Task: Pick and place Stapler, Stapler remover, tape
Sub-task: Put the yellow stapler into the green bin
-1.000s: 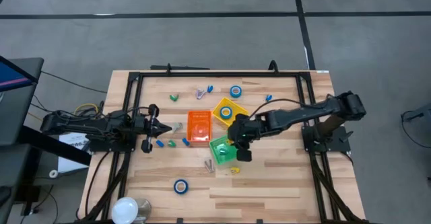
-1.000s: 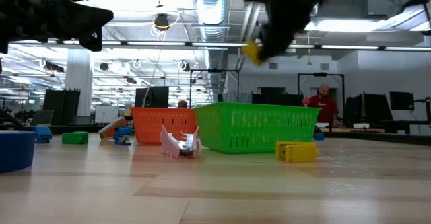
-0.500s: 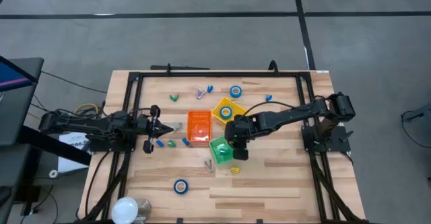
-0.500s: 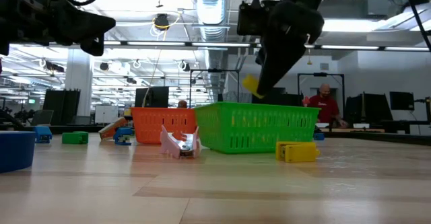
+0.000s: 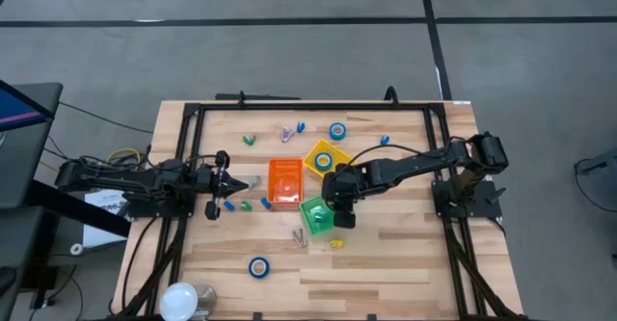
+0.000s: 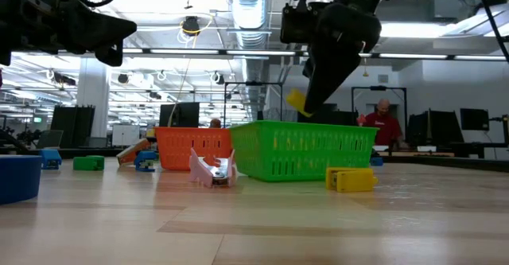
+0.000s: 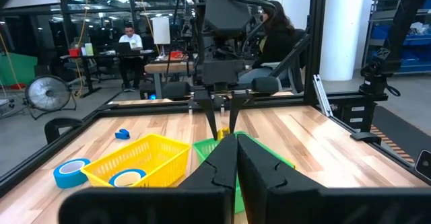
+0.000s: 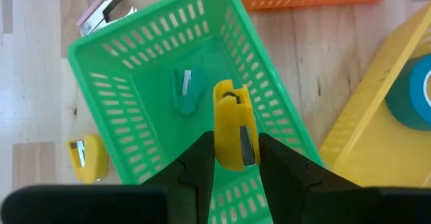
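My right gripper [image 5: 334, 208] hangs over the green basket [image 5: 316, 217], shut on a small yellow stapler [image 8: 232, 124] that shows just above the basket's rim [image 6: 297, 101]. A green stapler [image 8: 188, 89] lies on the basket's floor. A second yellow stapler [image 8: 87, 159] and a pink stapler remover [image 6: 211, 170] lie on the table beside the basket. One blue tape roll [image 5: 324, 159] lies in the yellow bin [image 5: 310, 153]. Two more tape rolls lie on the table, one far [image 5: 336, 130] and one near [image 5: 258, 266]. My left gripper [image 5: 234, 183] waits shut at the table's left, pointing level. My right gripper pinches the yellow stapler by its two long sides [image 8: 221, 140] between its two fingers. The fingers come from above, slanting down, and the stapler lies along them, its free end sticking out past the fingertips. It hangs tilted, clear of the basket.
An orange bin [image 5: 283, 181] stands left of the green basket, with the yellow bin behind it. Small blue and green pieces lie scattered on the far and left parts of the table. A black frame borders the table. People sit in the room beyond.
My right gripper has gone down toward the green basket with the yellow stapler and tipped more steeply downward. For the last half second it has hung still above the rim. The stapler stays between the fingers.
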You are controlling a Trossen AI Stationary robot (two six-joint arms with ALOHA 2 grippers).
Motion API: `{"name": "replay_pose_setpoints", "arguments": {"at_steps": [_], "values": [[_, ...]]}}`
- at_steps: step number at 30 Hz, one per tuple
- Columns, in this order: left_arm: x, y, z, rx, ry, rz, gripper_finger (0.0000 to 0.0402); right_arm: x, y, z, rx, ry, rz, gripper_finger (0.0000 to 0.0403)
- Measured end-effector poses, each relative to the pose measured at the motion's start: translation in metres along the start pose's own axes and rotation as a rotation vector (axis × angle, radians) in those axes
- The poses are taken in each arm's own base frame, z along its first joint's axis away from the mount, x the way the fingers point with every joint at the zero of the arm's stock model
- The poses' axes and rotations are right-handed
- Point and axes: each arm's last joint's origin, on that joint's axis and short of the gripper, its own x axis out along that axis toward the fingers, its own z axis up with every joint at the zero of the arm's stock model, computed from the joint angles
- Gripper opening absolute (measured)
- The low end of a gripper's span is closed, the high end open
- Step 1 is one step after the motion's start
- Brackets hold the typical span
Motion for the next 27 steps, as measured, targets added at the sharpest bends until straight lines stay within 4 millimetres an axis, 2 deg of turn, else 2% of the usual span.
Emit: {"name": "replay_pose_setpoints", "arguments": {"at_steps": [6, 14, 17, 22, 27], "values": [[0.000, 0.000, 0.000, 0.000, 0.000, 0.000, 0.0004, 0.000, 0.000, -0.001, 0.008, 0.006, -0.001, 0.0122], [0.000, 0.000, 0.000, 0.000, 0.000, 0.000, 0.0004, 0.000, -0.001, -0.002, 0.025, 0.019, -0.029, 0.0230], [0.000, 0.000, 0.000, 0.000, 0.000, 0.000, 0.0004, -0.004, 0.000, -0.002, 0.022, 0.009, -0.026, 0.0255], [0.000, 0.000, 0.000, 0.000, -0.001, 0.000, 0.0004, -0.019, 0.008, -0.001, 0.002, -0.040, -0.006, 0.0265], [0.000, 0.000, 0.000, 0.000, -0.002, 0.000, 0.0004, -0.035, 0.028, -0.004, -0.085, -0.081, 0.031, 0.0265]]}}
